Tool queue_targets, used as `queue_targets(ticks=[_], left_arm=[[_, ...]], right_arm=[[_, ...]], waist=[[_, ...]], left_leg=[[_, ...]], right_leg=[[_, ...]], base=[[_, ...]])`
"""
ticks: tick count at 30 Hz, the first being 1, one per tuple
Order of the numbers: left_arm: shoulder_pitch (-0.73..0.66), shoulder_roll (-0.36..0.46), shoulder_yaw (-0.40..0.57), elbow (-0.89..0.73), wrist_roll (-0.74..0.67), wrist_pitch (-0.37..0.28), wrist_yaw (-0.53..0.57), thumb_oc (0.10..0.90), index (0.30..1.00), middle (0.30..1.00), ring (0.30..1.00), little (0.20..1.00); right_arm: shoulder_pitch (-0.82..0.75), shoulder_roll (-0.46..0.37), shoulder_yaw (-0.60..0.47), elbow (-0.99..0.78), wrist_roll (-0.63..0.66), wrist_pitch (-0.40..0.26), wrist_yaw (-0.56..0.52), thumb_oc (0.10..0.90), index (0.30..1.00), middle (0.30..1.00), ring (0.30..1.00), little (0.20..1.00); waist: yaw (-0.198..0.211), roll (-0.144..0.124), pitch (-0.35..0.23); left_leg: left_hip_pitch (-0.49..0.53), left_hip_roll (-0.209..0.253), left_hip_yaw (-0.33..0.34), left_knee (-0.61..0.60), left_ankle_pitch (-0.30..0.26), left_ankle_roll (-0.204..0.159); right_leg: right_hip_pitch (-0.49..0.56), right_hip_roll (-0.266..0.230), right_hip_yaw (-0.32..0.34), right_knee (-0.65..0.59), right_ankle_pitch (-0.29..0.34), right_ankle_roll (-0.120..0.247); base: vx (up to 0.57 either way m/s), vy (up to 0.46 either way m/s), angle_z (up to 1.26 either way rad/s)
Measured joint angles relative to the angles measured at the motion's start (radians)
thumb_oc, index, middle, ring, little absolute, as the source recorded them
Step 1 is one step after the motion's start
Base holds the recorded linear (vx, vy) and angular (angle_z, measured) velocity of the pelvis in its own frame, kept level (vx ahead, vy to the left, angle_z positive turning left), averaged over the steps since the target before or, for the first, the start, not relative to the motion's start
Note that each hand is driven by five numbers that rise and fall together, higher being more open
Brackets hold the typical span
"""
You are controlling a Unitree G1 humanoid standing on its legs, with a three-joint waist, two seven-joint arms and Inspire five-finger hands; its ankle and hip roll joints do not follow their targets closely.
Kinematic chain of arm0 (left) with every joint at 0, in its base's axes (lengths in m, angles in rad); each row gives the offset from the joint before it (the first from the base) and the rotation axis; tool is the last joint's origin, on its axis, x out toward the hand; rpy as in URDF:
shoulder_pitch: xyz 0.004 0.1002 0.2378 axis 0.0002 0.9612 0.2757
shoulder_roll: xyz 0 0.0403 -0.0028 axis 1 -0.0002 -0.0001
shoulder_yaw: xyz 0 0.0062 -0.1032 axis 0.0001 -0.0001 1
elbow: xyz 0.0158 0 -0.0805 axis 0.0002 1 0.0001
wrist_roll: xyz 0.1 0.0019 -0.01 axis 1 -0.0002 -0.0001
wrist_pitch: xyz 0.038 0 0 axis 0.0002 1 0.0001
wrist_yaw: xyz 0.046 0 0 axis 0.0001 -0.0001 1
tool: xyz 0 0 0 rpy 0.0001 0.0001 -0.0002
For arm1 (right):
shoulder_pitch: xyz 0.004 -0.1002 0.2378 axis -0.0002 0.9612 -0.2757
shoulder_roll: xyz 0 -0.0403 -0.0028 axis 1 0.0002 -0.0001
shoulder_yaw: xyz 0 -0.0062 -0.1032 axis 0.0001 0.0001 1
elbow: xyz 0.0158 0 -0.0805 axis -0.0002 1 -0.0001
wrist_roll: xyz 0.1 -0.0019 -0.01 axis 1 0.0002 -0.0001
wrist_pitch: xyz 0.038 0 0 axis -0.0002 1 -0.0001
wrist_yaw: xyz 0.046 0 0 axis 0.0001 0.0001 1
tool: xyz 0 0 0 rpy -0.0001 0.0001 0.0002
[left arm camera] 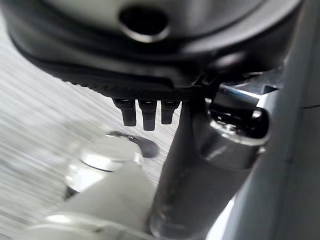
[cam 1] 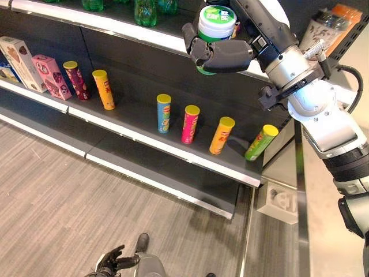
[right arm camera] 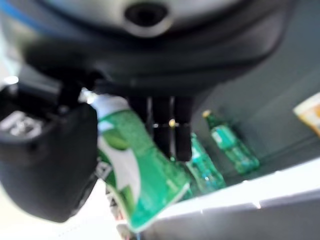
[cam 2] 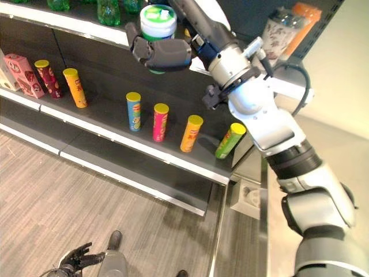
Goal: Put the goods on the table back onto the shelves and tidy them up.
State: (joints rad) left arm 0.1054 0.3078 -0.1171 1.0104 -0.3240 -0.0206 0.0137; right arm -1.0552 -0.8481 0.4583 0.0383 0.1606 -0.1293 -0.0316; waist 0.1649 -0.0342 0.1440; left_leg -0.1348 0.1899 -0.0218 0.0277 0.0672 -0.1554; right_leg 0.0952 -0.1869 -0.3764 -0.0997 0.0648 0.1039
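Right hand (cam 1: 222, 55) clamped around a green-and-white tub (cam 1: 217, 23), raised at the upper shelf (cam 1: 144, 32) edge beside green bottles (right arm camera: 232, 145).
Rigid, probably light, the smooth-walled tub may slip; a grip around mid-body, below the lid, suits it. Left hand (cam 2: 78, 258) hangs low over the floor, fingers relaxed apart.

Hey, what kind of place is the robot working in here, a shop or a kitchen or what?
Most likely a shop or a mock-up of one: long dark shelves carry spaced chip cans, snack boxes and green bottles, while the right hand lifts a green tub toward the upper shelf.
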Motion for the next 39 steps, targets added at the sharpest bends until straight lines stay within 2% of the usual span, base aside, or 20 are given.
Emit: queue_targets(ticks=[1, 3, 4, 5, 6, 7, 8, 9, 10, 11, 12, 13, 14, 15, 16, 17, 23, 30, 37, 39], left_arm=[[0.008, 0.004, 0.002, -0.011, 0.005, -0.001, 0.000, 0.800, 0.900, 0.900, 0.900, 0.900], [0.009, 0.026, 0.004, -0.012, 0.011, -0.003, 0.000, 0.800, 0.900, 0.900, 0.900, 0.900], [0.003, 0.036, 0.004, -0.012, 0.011, -0.004, 0.000, 0.800, 0.900, 0.900, 0.900, 0.900], [-0.007, 0.051, 0.010, -0.011, 0.012, -0.006, 0.001, 0.800, 0.900, 0.900, 0.900, 0.900], [-0.015, 0.053, 0.008, -0.009, 0.012, -0.006, -0.001, 0.800, 0.900, 0.900, 0.900, 0.900], [0.003, 0.056, -0.002, -0.004, 0.016, -0.007, -0.007, 0.800, 0.900, 0.900, 0.900, 0.900], [0.039, 0.036, 0.010, 0.002, 0.027, -0.008, 0.000, 0.800, 0.900, 0.900, 0.900, 0.900], [0.070, 0.017, 0.002, 0.000, 0.033, -0.005, -0.005, 0.800, 0.900, 0.900, 0.900, 0.900], [0.081, -0.010, 0.000, 0.003, 0.034, -0.006, -0.011, 0.800, 0.900, 0.900, 0.900, 0.900], [0.064, -0.021, 0.003, 0.026, 0.035, -0.006, -0.003, 0.800, 0.900, 0.900, 0.900, 0.900], [0.047, 0.021, 0.001, 0.024, 0.045, -0.008, -0.002, 0.800, 0.900, 0.900, 0.900, 0.900], [0.037, 0.043, 0.004, 0.034, 0.051, -0.007, 0.000, 0.800, 0.900, 0.900, 0.900, 0.900], [0.022, 0.061, 0.004, 0.039, 0.051, -0.006, 0.002, 0.800, 0.900, 0.900, 0.900, 0.900], [0.007, 0.071, 0.004, 0.042, 0.052, -0.007, 0.002, 0.800, 0.900, 0.900, 0.900, 0.900], [-0.007, 0.070, 0.009, 0.040, 0.052, -0.008, 0.011, 0.800, 0.900, 0.900, 0.900, 0.900], [-0.011, 0.069, 0.004, 0.020, 0.052, -0.019, 0.015, 0.800, 0.900, 0.900, 0.900, 0.900], [-0.001, 0.008, 0.006, 0.034, 0.050, -0.020, 0.018, 0.800, 0.900, 0.900, 0.900, 0.900], [0.017, 0.008, 0.006, 0.029, 0.049, -0.019, 0.018, 0.800, 0.900, 0.900, 0.900, 0.900], [0.018, 0.012, 0.005, 0.029, 0.049, -0.019, 0.018, 0.800, 0.900, 0.900, 0.900, 0.900], [0.022, 0.012, 0.005, 0.029, 0.049, -0.019, 0.018, 0.800, 0.900, 0.900, 0.900, 0.900]], right_arm=[[0.002, -0.008, 0.000, -0.008, -0.001, 0.008, 0.000, 0.400, 0.300, 0.300, 0.300, 0.300], [0.009, -0.006, 0.000, -0.007, -0.002, 0.011, 0.002, 0.400, 0.300, 0.300, 0.300, 0.300], [0.009, -0.006, 0.000, -0.007, -0.003, 0.011, 0.002, 0.400, 0.300, 0.300, 0.300, 0.300], [0.009, -0.005, -0.001, -0.007, -0.003, 0.008, 0.002, 0.400, 0.300, 0.300, 0.300, 0.300], [0.013, 0.004, -0.004, -0.006, -0.004, 0.007, 0.002, 0.400, 0.300, 0.300, 0.300, 0.300], [0.005, 0.078, 0.007, 0.016, -0.009, 0.006, -0.016, 0.400, 0.300, 0.300, 0.300, 0.300], [0.006, 0.204, 0.011, 0.087, -0.018, 0.010, -0.019, 0.400, 0.300, 0.300, 0.300, 0.300], [0.004, 0.216, 0.051, 0.104, -0.018, 0.020, -0.023, 0.400, 0.300, 0.300, 0.300, 0.300], [-0.027, 0.155, 0.107, 0.099, -0.022, 0.018, -0.017, 0.400, 0.300, 0.300, 0.300, 0.300], [-0.030, 0.105, 0.117, 0.103, -0.028, 0.001, -0.026, 0.400, 0.300, 0.300, 0.300, 0.300], [-0.031, 0.071, 0.094, 0.125, -0.029, 0.019, -0.029, 0.400, 0.300, 0.300, 0.300, 0.300], [-0.031, 0.072, 0.073, 0.142, -0.029, 0.018, -0.029, 0.400, 0.300, 0.300, 0.300, 0.300], [-0.031, 0.073, 0.060, 0.157, -0.029, 0.021, -0.033, 0.400, 0.300, 0.300, 0.300, 0.300], [-0.031, 0.075, 0.049, 0.182, -0.030, 0.021, -0.040, 0.400, 0.300, 0.300, 0.300, 0.300], [-0.032, 0.081, 0.042, 0.214, -0.030, 0.023, -0.045, 0.400, 0.300, 0.300, 0.300, 0.300], [-0.033, 0.081, 0.037, 0.230, -0.030, 0.026, -0.049, 0.400, 0.300, 0.300, 0.300, 0.300], [-0.057, 0.111, 0.043, 0.354, -0.036, 0.038, -0.066, 0.400, 0.300, 0.300, 0.300, 0.300], [-0.095, 0.107, 0.043, 0.455, -0.064, 0.054, -0.087, 0.400, 0.300, 0.300, 0.300, 0.300], [-0.137, 0.103, 0.043, 0.591, -0.074, 0.061, -0.118, 0.400, 0.300, 0.300, 0.300, 0.300], [-0.137, 0.089, 0.043, 0.600, -0.078, 0.062, -0.128, 0.400, 0.300, 0.300, 0.300, 0.300]], waist=[[-0.006, -0.010, -0.002], [-0.009, -0.048, -0.022], [-0.006, -0.061, -0.030], [0.011, -0.072, -0.036], [0.015, -0.069, -0.034], [0.033, -0.054, -0.008], [0.035, -0.046, 0.001], [0.039, -0.023, -0.014], [0.022, 0.018, -0.020], [-0.015, 0.026, -0.010], [-0.028, -0.025, -0.014], [-0.023, -0.054, -0.012], [-0.023, -0.077, -0.011], [-0.022, -0.099, -0.009], [-0.017, -0.106, -0.014], [-0.012, -0.106, -0.013], [0.013, -0.094, -0.005], [0.019, -0.088, -0.002], [0.027, -0.081, -0.003], [0.030, -0.072, -0.008]], left_leg=[[0.002, -0.019, 0.019, -0.003, 0.040, 0.017], [0.005, -0.068, 0.030, -0.008, 0.043, 0.039], [0.006, -0.086, 0.029, -0.007, 0.049, 0.050], [0.010, -0.098, 0.039, -0.003, 0.041, 0.055], [0.008, -0.103, 0.040, 0.015, 0.028, 0.065], [0.026, -0.105, 0.090, 0.063, 0.008, 0.136], [0.099, -0.104, 0.161, 0.033, 0.026, 0.162], [0.109, -0.109, 0.175, 0.030, 0.002, 0.158], [0.105, -0.109, 0.158, 0.024, -0.045, 0.160], [0.115, -0.116, 0.118, 0.005, -0.046, 0.138], [0.115, -0.147, 0.122, -0.034, -0.017, 0.142], [0.113, -0.163, 0.121, -0.044, -0.007, 0.148], [0.111, -0.175, 0.119, -0.051, 0.000, 0.139], [0.113, -0.194, 0.109, -0.056, -0.003, 0.135], [0.123, -0.194, 0.099, -0.058, -0.002, 0.136], [0.127, -0.191, 0.092, -0.071, 0.004, 0.134], [0.166, -0.167, 0.088, -0.109, 0.017, 0.118], [0.157, -0.149, 0.059, -0.115, 0.025, 0.104], [0.146, -0.152, 0.037, -0.115, 0.028, 0.100], [0.141, -0.153, 0.023, -0.115, 0.029, 0.099]], right_leg=[[0.002, -0.026, -0.001, 0.000, 0.001, 0.001], [0.016, -0.066, -0.001, 0.001, 0.006, -0.003], [0.038, -0.073, -0.002, 0.004, 0.029, -0.008], [0.039, -0.076, -0.003, 0.010, 0.041, -0.012], [0.036, -0.080, 0.007, 0.026, 0.049, 0.005], [0.011, -0.104, -0.021, 0.111, 0.051, 0.006], [-0.014, -0.123, -0.061, 0.169, 0.072, -0.033], [-0.021, -0.121, -0.052, 0.189, 0.096, -0.043], [-0.053, -0.128, -0.015, 0.248, 0.096, -0.037], [-0.092, -0.137, 0.085, 0.296, 0.034, 0.045], [-0.107, -0.120, 0.105, 0.193, 0.018, 0.075], [-0.104, -0.105, 0.128, 0.135, 0.021, 0.071], [-0.094, -0.090, 0.141, 0.091, 0.035, 0.057], [-0.074, -0.081, 0.124, 0.052, 0.052, 0.051], [-0.038, -0.076, 0.135, 0.018, 0.075, 0.067], [-0.033, -0.067, 0.134, 0.014, 0.075, 0.066], [-0.008, -0.044, 0.093, 0.007, 0.058, 0.049], [0.001, -0.029, 0.057, 0.008, 0.036, 0.040], [0.004, -0.031, 0.029, 0.007, 0.033, 0.037], [0.008, -0.031, 0.021, 0.007, 0.030, 0.038]], base=[[0.00, 0.000, 0.00], [0.03, 0.073, 0.18], [0.12, 0.638, 0.20], [0.12, 0.644, 0.07], [0.12, 0.671, -0.28], [0.19, 0.420, -0.98], [0.22, 0.435, -1.38], [0.16, 0.261, -1.15], [0.06, 0.031, -0.12], [0.05, 0.013, 0.42], [0.10, 0.002, 0.44], [0.10, -0.020, 0.22], [0.08, -0.022, 0.26], [0.02, -0.010, 0.35], [0.05, -0.038, 0.39], [0.05, -0.040, 0.23], [0.07, -0.080, 0.02], [0.02, -0.027, 0.13], [0.01, -0.018, 0.10], [0.01, -0.020, 0.15]])
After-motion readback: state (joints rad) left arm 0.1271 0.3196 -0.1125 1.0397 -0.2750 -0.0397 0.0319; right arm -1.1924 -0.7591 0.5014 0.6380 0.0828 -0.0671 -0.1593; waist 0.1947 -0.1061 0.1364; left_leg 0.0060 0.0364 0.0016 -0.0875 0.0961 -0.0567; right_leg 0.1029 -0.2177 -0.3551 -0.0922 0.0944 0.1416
